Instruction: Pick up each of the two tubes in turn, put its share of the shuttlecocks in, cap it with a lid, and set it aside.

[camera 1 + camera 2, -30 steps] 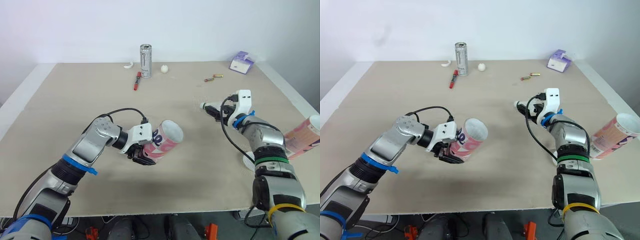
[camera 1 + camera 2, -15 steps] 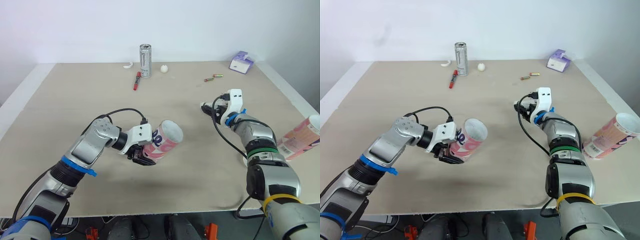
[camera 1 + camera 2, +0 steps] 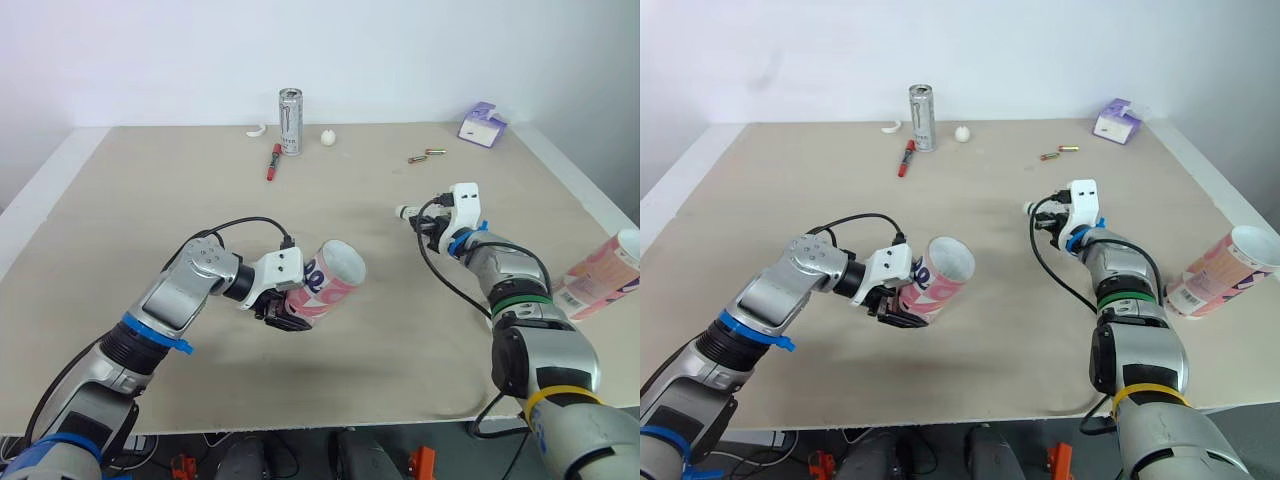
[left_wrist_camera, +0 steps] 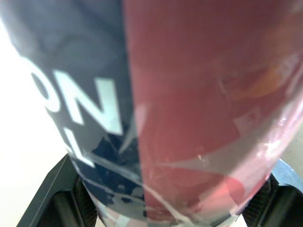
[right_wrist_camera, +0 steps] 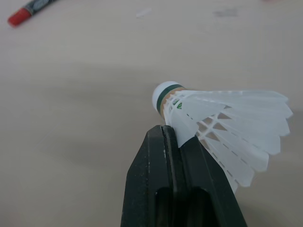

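Right tool (image 5: 173,133), pinching a shuttlecock (image 5: 227,118), has swung inward over the beige table (image 3: 150,220); left tool (image 3: 285,313) clamps a tube (image 3: 332,278).

Light wooden table (image 3: 120,220), pretty sparse. Near the far edge a tall can (image 3: 291,121) is stood upright, with a red marker (image 3: 273,161) laid just beside it. A small white ball (image 3: 328,137), two small cylinders (image 3: 427,155) and a purple box (image 3: 484,125) are spread further right. A pink tube (image 3: 603,278) stands upright by the right edge.
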Robot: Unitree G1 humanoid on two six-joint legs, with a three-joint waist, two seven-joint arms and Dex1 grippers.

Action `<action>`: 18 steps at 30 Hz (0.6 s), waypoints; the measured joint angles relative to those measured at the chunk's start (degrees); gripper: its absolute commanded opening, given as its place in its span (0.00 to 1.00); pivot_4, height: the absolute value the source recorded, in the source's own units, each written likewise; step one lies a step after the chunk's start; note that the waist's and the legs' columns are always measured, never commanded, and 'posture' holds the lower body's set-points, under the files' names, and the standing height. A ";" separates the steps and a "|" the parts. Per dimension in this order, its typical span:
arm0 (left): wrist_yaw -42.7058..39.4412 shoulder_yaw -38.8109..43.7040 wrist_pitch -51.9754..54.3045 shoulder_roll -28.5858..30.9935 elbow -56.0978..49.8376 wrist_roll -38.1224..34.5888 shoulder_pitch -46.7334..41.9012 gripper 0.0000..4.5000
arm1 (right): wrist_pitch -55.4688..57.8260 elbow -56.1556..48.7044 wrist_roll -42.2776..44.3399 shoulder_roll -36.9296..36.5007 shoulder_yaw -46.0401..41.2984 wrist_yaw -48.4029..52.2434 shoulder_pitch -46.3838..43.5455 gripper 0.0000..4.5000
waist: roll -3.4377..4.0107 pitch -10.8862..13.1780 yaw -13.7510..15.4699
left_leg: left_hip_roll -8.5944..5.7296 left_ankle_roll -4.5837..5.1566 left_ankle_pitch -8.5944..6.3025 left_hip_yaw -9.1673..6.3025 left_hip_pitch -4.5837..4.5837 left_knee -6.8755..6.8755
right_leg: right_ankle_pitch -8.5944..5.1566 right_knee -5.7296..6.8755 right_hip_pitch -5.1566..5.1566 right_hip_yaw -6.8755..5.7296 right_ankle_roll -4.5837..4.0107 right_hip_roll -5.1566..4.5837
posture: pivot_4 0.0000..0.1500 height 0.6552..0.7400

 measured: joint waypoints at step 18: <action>0.29 -0.08 -2.03 -1.05 2.62 -0.16 -0.43 0.75 | 8.42 -85.38 8.71 -28.66 6.75 27.59 21.97 0.01 | 0.06 -0.01 0.82 | -0.03 0.08 0.03 -0.18 0.05 0.13 | -0.35 0.00 0.12 -0.22 0.11 -0.09 | 1.00 1.00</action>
